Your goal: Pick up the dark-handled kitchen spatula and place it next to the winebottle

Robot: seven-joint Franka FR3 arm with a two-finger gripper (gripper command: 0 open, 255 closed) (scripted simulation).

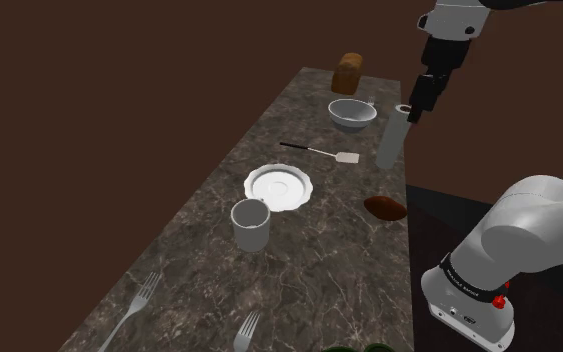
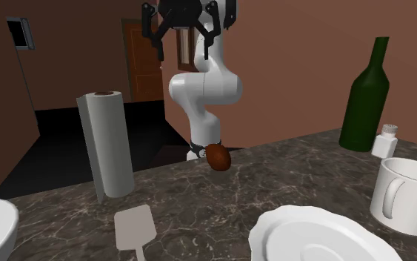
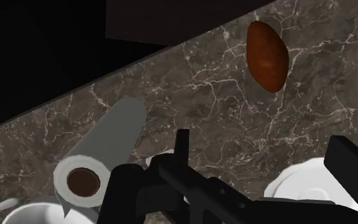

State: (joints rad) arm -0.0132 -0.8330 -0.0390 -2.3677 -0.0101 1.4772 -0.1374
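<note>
The spatula [image 1: 319,152] lies flat on the marble counter [image 1: 309,270], its dark handle toward the shoulder view's left and its white blade [image 2: 135,228] toward a grey paper towel roll [image 1: 392,137]. My gripper [image 1: 414,112] hangs high above that roll, well clear of the spatula. It is open with nothing between its fingers, as the second exterior view shows [image 2: 185,44]. A dark green wine bottle [image 2: 366,96] stands at the counter's near end, in the second exterior view's right. In the wrist view the gripper [image 3: 263,153] looks down on the roll [image 3: 101,159].
A grey bowl [image 1: 352,112] and a brown loaf [image 1: 347,73] sit at the far end. A white plate [image 1: 278,186], a mug [image 1: 251,224] and a brown oval lump [image 1: 384,208] lie mid-counter. Two forks [image 1: 134,305] lie near the front. A small shaker [image 2: 386,141] stands beside the bottle.
</note>
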